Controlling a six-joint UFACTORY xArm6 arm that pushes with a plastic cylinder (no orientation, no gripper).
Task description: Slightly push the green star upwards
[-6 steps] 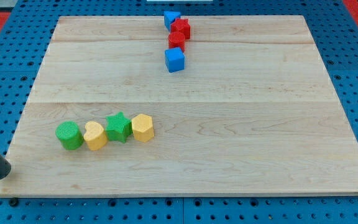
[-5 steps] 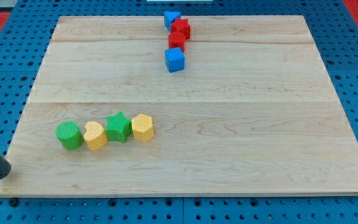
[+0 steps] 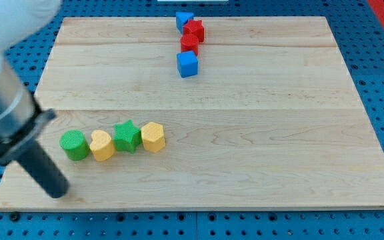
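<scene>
**Q:** Describe the work surface and surroundings.

**A:** A pale wooden board (image 3: 245,133) lies on a blue perforated base (image 3: 379,80); a red area shows at the view's top corners. At the view's top, four blocks run in a short column: a blue block (image 3: 184,20), a red star (image 3: 194,30), a red block (image 3: 189,44) and a blue cube (image 3: 187,64).

**Q:** Where is the green star, and how does it look?

**A:** The green star (image 3: 127,136) sits at the view's lower left, third in a row. From the left: green cylinder (image 3: 74,145), yellow block (image 3: 102,145), star, yellow hexagon (image 3: 153,137). It touches both yellow neighbours. Its top face is ribbed.

**Q:** State of the claw?

**A:** No claw is fitted, so no open or closed condition applies. My tip (image 3: 59,193) rests left of and below the green cylinder, clear of all blocks.
</scene>
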